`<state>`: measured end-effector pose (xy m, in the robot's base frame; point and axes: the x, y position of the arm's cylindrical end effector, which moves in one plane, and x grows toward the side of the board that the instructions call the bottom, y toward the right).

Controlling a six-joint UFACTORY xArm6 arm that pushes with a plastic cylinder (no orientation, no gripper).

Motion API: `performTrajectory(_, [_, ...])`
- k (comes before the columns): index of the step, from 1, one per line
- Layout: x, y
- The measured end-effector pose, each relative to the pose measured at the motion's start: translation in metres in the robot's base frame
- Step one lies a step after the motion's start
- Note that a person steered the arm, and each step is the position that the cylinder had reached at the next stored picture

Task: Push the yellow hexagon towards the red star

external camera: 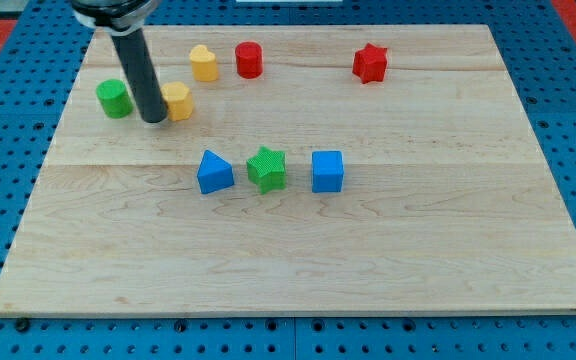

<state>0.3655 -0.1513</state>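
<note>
The yellow hexagon (178, 101) lies at the view's upper left on the wooden board (298, 260). My tip (154, 119) stands right against its left side, between it and the green cylinder (114, 98). The red star (370, 63) lies far to the view's right, near the top edge of the board.
A yellow heart-like block (204, 62) and a red cylinder (249, 60) lie above and to the right of the hexagon. A blue triangle (214, 172), a green star (266, 167) and a blue cube (327, 171) stand in a row at the board's middle.
</note>
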Motion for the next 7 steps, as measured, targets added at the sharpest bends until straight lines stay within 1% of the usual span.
performTrajectory(1, [-0.003,0.100])
performTrajectory(2, [0.000,0.149])
performTrajectory(3, [0.007,0.111])
performTrajectory(4, [0.003,0.032])
performTrajectory(5, [0.003,-0.008])
performTrajectory(6, [0.000,-0.011])
performTrajectory(7, [-0.013,0.009])
